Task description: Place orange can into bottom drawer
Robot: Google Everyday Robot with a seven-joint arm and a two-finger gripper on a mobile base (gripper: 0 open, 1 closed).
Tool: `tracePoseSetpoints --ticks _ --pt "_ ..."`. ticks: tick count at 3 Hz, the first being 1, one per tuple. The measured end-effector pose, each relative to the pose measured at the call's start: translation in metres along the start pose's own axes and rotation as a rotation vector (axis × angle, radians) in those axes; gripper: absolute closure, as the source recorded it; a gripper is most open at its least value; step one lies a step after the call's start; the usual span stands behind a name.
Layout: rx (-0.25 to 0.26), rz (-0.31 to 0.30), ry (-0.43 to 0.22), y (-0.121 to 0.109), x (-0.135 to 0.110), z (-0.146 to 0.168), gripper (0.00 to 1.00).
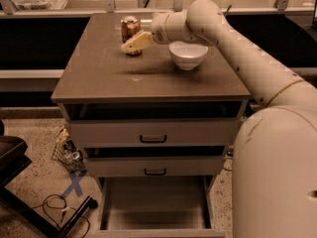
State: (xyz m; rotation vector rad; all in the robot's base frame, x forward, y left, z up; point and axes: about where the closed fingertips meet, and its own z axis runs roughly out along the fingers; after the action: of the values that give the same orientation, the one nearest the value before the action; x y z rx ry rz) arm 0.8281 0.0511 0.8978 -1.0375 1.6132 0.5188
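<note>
The orange can (130, 29) stands upright at the back of the brown cabinet top (109, 73), left of the white bowl (188, 55). My gripper (132, 44) reaches in from the right and is right in front of the can's lower part, its pale fingers overlapping the can. The bottom drawer (156, 209) is pulled out at the foot of the cabinet, its flat inside bare.
Two shallower drawers with black handles (153, 139) sit above the bottom drawer, slightly open. A black chair base (15, 157) and cables lie on the floor at left. My arm (247, 58) crosses the right side of the cabinet.
</note>
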Motion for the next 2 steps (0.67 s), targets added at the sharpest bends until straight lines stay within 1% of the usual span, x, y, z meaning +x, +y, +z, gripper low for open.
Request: tracePoseSetpoints --ticks 1,2 --pt "0.018 0.021 -0.012 -0.007 0.002 0.013 0.0" --pt "0.045 0.042 -0.022 -0.014 0.001 0.028 0.03"
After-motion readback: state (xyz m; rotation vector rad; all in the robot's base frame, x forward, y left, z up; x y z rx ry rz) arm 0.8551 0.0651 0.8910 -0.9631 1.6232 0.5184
